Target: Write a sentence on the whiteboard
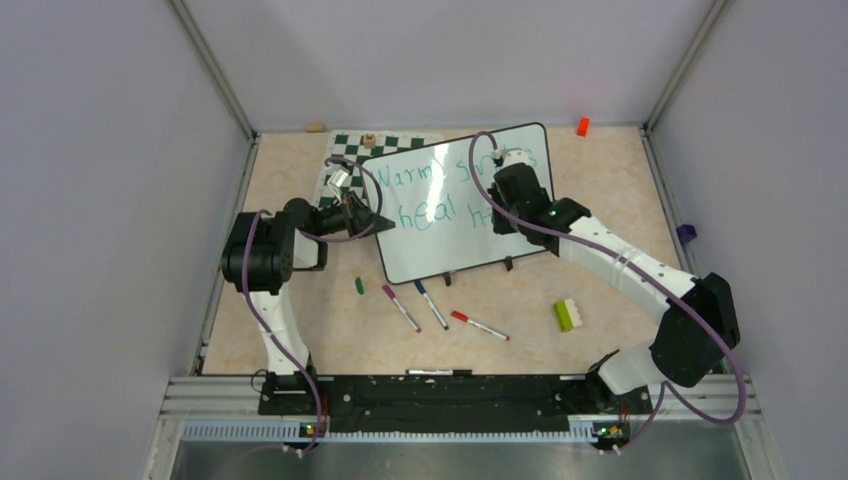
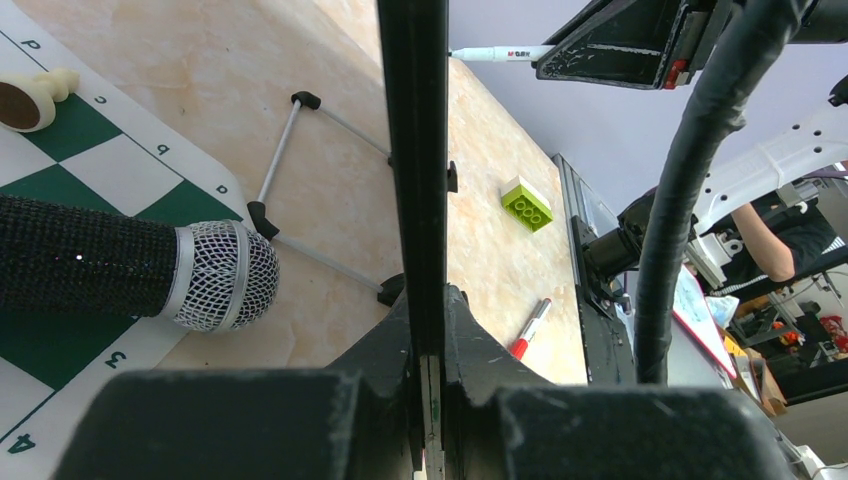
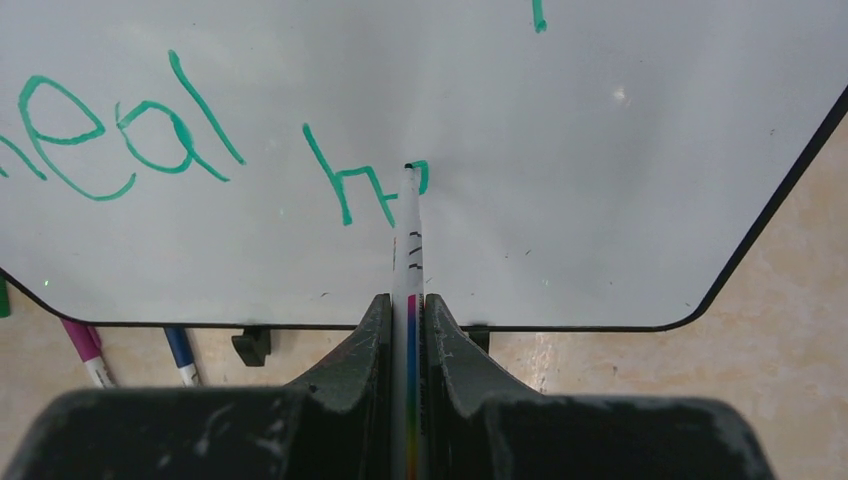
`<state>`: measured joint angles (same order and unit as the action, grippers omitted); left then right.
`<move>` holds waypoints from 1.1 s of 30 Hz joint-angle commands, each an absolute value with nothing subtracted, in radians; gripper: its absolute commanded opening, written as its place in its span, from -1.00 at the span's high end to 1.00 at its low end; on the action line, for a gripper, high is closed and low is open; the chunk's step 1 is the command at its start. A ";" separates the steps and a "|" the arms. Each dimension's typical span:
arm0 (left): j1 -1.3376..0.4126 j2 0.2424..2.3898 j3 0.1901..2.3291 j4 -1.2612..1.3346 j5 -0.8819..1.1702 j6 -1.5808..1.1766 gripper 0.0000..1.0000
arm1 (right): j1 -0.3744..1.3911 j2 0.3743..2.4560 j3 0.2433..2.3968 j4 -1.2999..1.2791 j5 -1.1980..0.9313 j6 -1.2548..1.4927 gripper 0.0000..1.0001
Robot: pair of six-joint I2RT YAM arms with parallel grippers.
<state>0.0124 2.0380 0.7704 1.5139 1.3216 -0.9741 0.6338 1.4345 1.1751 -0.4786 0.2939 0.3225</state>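
From above, the whiteboard (image 1: 440, 235) lies propped at a tilt in the middle of the counter (image 1: 620, 180), its far-left corner over the chess mat (image 1: 345, 150). The sentence (image 1: 425, 195) reads "Warm" with more letters hidden under the arm, then "heal h" on the second line. The left pincer (image 1: 372, 218) is at the board's left edge. The right pincer (image 1: 500, 212) is over the board's right half. Pink marker (image 1: 400, 307), blue marker (image 1: 431, 304) and red marker (image 1: 479, 325) lie in front, with a green brick (image 1: 566, 315) to their right.

Over to the left wrist: the left pincer (image 2: 428, 310) is clamped tight on the whiteboard (image 2: 412, 150), seen edge-on as a black strip. A microphone (image 2: 150, 270) lies on the chess mat (image 2: 80, 130) beside it.

Now the right wrist: the right pincer (image 3: 408, 315) is closed snugly around a white marker (image 3: 408, 240), whose tip touches the whiteboard (image 3: 600, 180) at a fresh teal stroke just after the "h". The sentence (image 3: 130, 130) shows "eal h" here, close to the board's lower rim.
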 commanded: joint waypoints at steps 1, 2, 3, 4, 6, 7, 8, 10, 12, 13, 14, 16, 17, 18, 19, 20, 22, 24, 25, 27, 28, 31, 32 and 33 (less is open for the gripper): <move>0.022 2.035 0.785 1.620 1.298 -0.915 1.00 | 0.620 1.447 1.187 -0.429 0.234 0.318 1.00; 0.021 2.036 0.785 1.620 1.298 -0.914 1.00 | 0.620 1.445 1.179 -0.430 0.229 0.320 1.00; 0.022 2.036 0.786 1.620 1.298 -0.914 1.00 | 0.620 1.441 1.172 -0.429 0.224 0.321 1.00; 0.022 2.037 0.786 1.620 1.299 -0.914 1.00 | 0.619 1.439 1.165 -0.430 0.222 0.323 1.00; 0.021 2.036 0.786 1.620 1.298 -0.914 1.00 | 0.620 1.428 1.152 -0.437 0.225 0.326 1.00; 0.021 2.036 0.786 1.620 1.299 -0.914 1.00 | 0.620 1.424 1.147 -0.442 0.224 0.326 1.00; 0.022 2.036 0.787 1.620 1.297 -0.914 1.00 | 0.620 1.419 1.141 -0.447 0.224 0.327 1.00; 0.022 2.035 0.786 1.620 1.297 -0.914 1.00 | 0.620 1.410 1.125 -0.454 0.219 0.331 1.00; 0.022 2.035 0.787 1.620 1.298 -0.914 1.00 | 0.619 1.404 1.113 -0.463 0.221 0.335 1.00; 0.022 2.035 0.786 1.620 1.298 -0.914 1.00 | 0.620 1.400 1.107 -0.468 0.226 0.337 1.00; 0.021 2.035 0.785 1.620 1.297 -0.914 1.00 | 0.620 1.398 1.102 -0.470 0.230 0.338 1.00; 0.021 2.035 0.785 1.620 1.296 -0.914 1.00 | 0.620 1.395 1.097 -0.478 0.249 0.342 1.00; 0.021 2.036 0.785 1.620 1.298 -0.914 1.00 | 0.620 1.393 1.097 -0.483 0.260 0.342 1.00; 0.021 2.035 0.784 1.620 1.298 -0.915 1.00 | 0.620 1.393 1.101 -0.488 0.276 0.342 1.00; 0.021 2.035 0.784 1.620 1.297 -0.914 1.00 | 0.620 1.390 1.105 -0.493 0.294 0.343 1.00; 0.022 2.034 0.784 1.620 1.298 -0.914 1.00 | 0.620 1.386 1.110 -0.497 0.312 0.342 1.00; 0.021 2.035 0.785 1.620 1.297 -0.914 1.00 | 0.620 1.376 1.123 -0.498 0.339 0.343 1.00; 0.022 2.034 0.785 1.620 1.297 -0.914 1.00 | 0.620 1.367 1.140 -0.498 0.352 0.342 1.00; 0.022 2.035 0.785 1.620 1.298 -0.914 1.00 | 0.620 1.360 1.147 -0.494 0.350 0.337 1.00; 0.022 2.035 0.785 1.620 1.297 -0.914 1.00 | 0.620 1.347 1.160 -0.492 0.339 0.331 1.00; 0.022 2.036 0.786 1.620 1.298 -0.914 1.00 | 0.620 1.342 1.165 -0.491 0.330 0.329 1.00; 0.022 2.035 0.786 1.620 1.298 -0.914 1.00 | 0.620 1.318 1.166 -0.484 0.299 0.326 1.00; 0.022 2.035 0.786 1.620 1.298 -0.914 1.00 | 0.618 1.311 1.163 -0.483 0.294 0.327 1.00; 0.022 2.035 0.786 1.620 1.298 -0.915 1.00 | 0.618 1.304 1.162 -0.483 0.292 0.325 1.00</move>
<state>0.0124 2.0380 0.7704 1.5162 1.3235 -0.9710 0.6315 1.3678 1.1137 -0.5064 0.2951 0.3332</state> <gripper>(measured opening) 0.091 0.097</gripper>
